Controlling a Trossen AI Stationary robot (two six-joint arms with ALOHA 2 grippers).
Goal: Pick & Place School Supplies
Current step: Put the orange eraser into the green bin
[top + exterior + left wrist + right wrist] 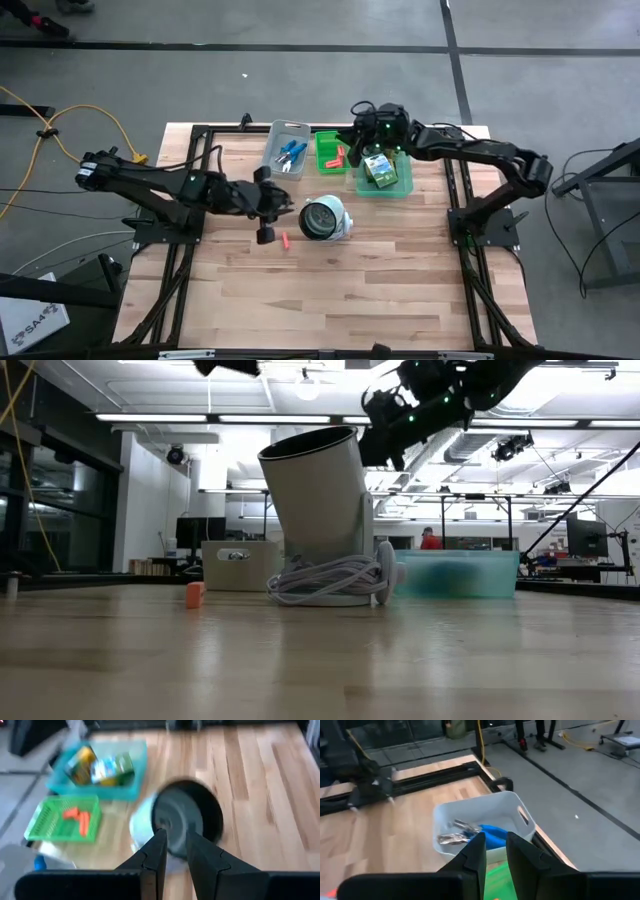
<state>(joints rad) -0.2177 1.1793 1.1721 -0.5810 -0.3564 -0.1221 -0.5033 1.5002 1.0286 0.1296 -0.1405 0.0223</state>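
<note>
On the pale wooden table (380,270) one short red-pink stub (284,241) is left lying loose, just beside the round white object with a dark face (325,218). The left claw (265,235) hangs close to that stub; in the left wrist view its two dark fingers (156,855) stand a narrow slit apart with nothing between them. The right claw (352,135) hovers over the bins at the far edge, its fingers likewise nearly together and, as far as the soft wrist picture allows, empty.

The step in hand looks like fetching the stray stub. To do it well the left claw would need to spread first, come straight down with a finger on either side of the stub's short width, and stay clear of the white object and its coiled cord (325,582), which could snag.

The other supplies are sorted: blue-handled pliers (487,834) with bright metal jaws lie in the smooth grey bin (288,135), two more red-pink stubs (78,819) in the lattice-walled green bin (45,817), and glossy green-and-yellow crayon boxes (100,766) in the translucent teal bin (400,187).
</note>
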